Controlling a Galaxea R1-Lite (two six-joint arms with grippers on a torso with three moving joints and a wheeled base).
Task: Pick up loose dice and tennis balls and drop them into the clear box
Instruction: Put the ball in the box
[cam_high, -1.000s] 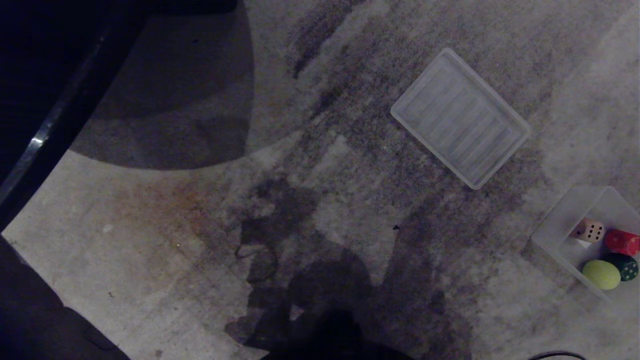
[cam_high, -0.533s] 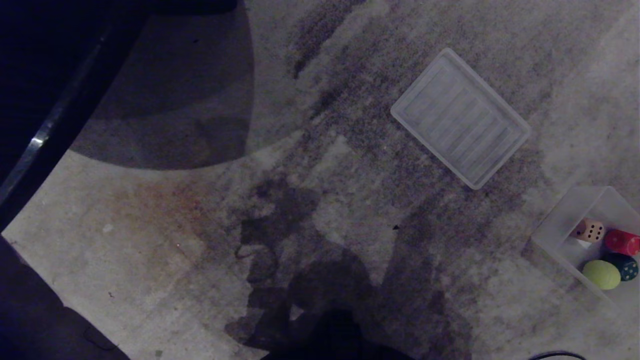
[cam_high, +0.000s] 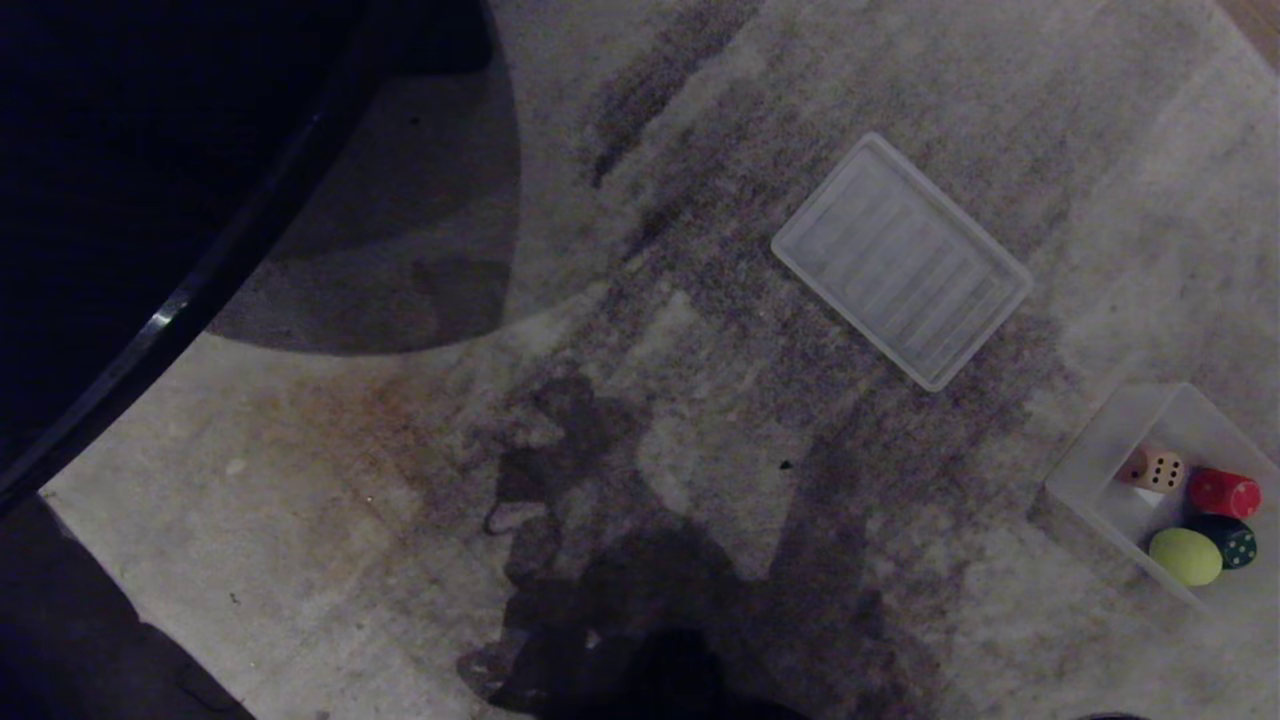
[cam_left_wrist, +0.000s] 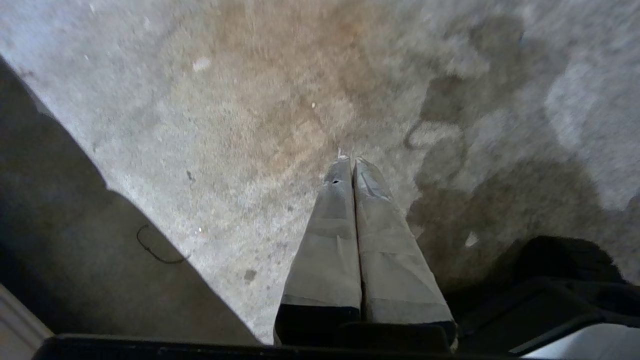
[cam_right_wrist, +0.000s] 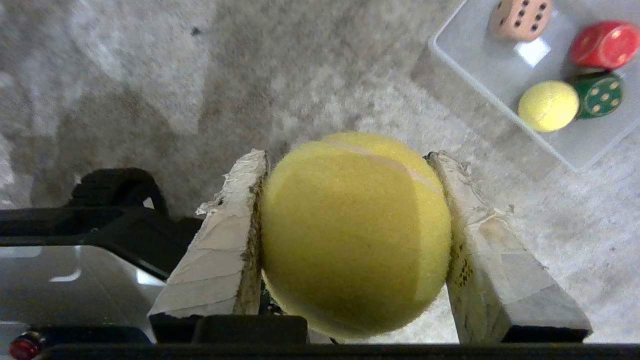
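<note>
Right wrist view: my right gripper pinches a tennis ball, one pad on each side of its widest part.
Handling: light, fuzzy, springy I judge; grip across the middle so it cannot squirt out.
Axis: round, no long axis; seam curves near the top.
Clear box: nearby on the carpet, holding the cream die and another ball.
Left gripper: fingers pressed together, empty.

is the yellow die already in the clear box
No, the clear box holds only a cream die, a red die, a dark green die and a tennis ball.
</note>
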